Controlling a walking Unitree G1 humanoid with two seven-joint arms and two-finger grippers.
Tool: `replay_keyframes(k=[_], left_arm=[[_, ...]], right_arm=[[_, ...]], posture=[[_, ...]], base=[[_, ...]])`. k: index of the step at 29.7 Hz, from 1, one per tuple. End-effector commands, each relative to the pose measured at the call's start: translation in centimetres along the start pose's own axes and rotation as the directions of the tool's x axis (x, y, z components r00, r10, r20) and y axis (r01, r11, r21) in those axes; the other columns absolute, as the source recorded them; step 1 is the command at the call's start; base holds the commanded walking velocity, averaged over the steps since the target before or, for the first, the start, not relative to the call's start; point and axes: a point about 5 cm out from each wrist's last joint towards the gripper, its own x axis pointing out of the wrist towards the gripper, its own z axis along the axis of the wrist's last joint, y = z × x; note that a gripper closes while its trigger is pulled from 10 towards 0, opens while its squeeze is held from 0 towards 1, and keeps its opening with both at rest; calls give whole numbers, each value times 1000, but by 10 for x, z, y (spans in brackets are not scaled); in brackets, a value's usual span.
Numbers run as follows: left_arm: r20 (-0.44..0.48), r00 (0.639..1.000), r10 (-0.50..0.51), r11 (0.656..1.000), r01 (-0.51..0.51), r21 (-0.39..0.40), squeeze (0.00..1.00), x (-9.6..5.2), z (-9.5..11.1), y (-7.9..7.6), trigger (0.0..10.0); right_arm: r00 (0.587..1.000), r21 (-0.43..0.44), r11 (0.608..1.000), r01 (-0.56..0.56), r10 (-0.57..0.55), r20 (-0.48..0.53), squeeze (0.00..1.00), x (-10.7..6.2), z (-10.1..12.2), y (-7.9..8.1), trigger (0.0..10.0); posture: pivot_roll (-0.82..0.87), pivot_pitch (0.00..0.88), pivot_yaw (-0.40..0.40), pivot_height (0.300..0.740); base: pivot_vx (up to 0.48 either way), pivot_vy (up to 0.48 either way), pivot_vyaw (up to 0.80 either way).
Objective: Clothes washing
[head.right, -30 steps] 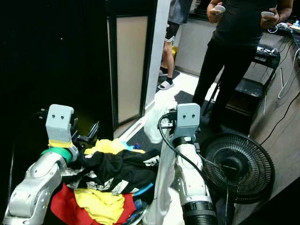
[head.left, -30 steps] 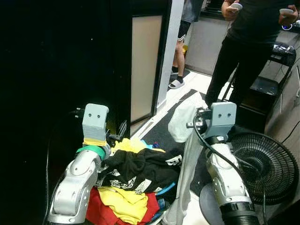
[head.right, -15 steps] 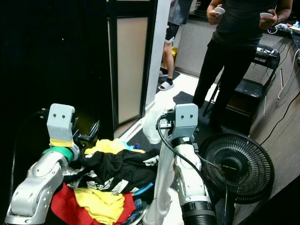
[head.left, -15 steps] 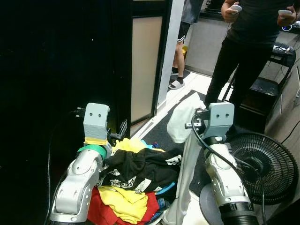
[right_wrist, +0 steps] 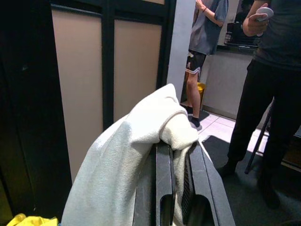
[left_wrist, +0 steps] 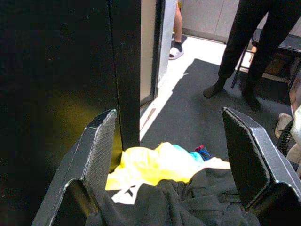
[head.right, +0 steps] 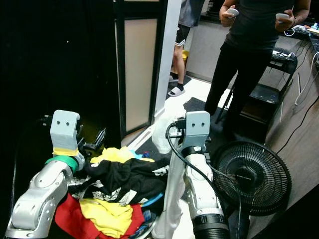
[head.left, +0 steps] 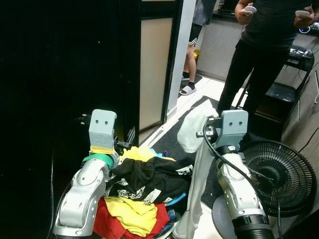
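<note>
A heap of clothes lies low in front of me: a black garment (head.left: 149, 179) on top, yellow cloth (head.left: 132, 211) and red cloth (head.left: 107, 224) under it. My left gripper (left_wrist: 168, 117) hovers open just above the heap's far edge, with nothing between its fingers. My right gripper (right_wrist: 181, 150) is raised to the right of the heap and shut on a white garment (right_wrist: 127, 155). That white garment (head.left: 192, 129) bunches over the fingers and hangs down beside the right arm.
A dark partition with a beige panel (head.left: 152, 69) stands close behind the heap. A floor fan (head.left: 279, 174) sits at the right. A person in black (head.left: 259, 55) holding controllers and a second person (head.left: 192, 45) stand further back, near a black chair (head.left: 291, 74).
The right arm with the white garment has edged slightly to the left. The left arm and the heap look unchanged.
</note>
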Motion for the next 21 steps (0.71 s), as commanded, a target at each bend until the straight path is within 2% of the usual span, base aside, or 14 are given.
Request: replay_keyframes(k=[1, 6, 21], left_arm=[[-14, 1000, 2, 1000, -2, 2, 0, -1, -3, -1, 10000], [-11, 1000, -3, 1000, 3, 0, 0, -1, -2, -1, 10000], [-9, 1000, -7, 1000, 7, 13, 0, -1, -2, -2, 10000]], right_arm=[[1000, 7, 1000, 14, -14, -12, 0, -2, -3, -2, 10000], [1000, 6, 1000, 16, -16, -14, 0, -2, -4, -2, 10000], [1000, 7, 1000, 18, -18, -16, 0, -2, -5, -2, 10000]], posture=[[7, 55, 21, 740], [7, 55, 22, 740], [7, 57, 24, 740]], base=[[-274, 0, 0], [0, 0, 0], [-311, 0, 0]])
